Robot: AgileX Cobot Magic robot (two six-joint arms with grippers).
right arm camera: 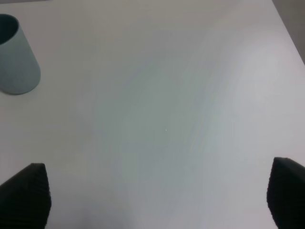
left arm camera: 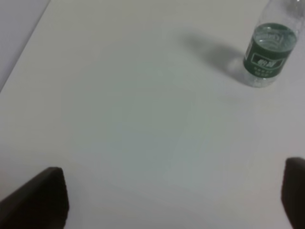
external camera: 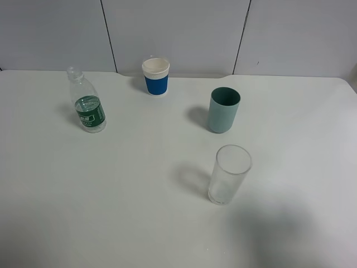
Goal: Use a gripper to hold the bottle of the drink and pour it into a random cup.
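Exterior high view is showing us a white table [external camera: 111,212] with four things standing on it and no arm reaching into the picture, so we are judging that the task is only at its opening step, the approach. We are seeing the bottle of the drink [external camera: 88,106] upright at the far left, its green label facing us, and the cup [external camera: 155,76] with its blue sleeve standing far back near the middle, well apart from the bottle. We are also noting a teal-green plastic cup [external camera: 224,110] to the right of the middle and a clear glass tumbler [external camera: 229,174] nearer to us. Behind the table we are looking at plain grey wall panels [external camera: 178,33] with dark seams.

Left wrist view is giving us the left gripper [left arm camera: 176,200] with its two dark fingers [left arm camera: 40,198] standing wide apart at the picture's edges, open and holding nothing. We are seeing the bottle [left arm camera: 268,55] ahead of it, untouched, with bare table between. We are judging that the next move is calling for this arm to travel forward, bring the bottle's body between the fingers and close around the label band while it is staying upright.

Right wrist view is showing us the right gripper [right arm camera: 162,200] likewise spread open and empty over bare table, with only the teal-green plastic cup [right arm camera: 16,59] in sight
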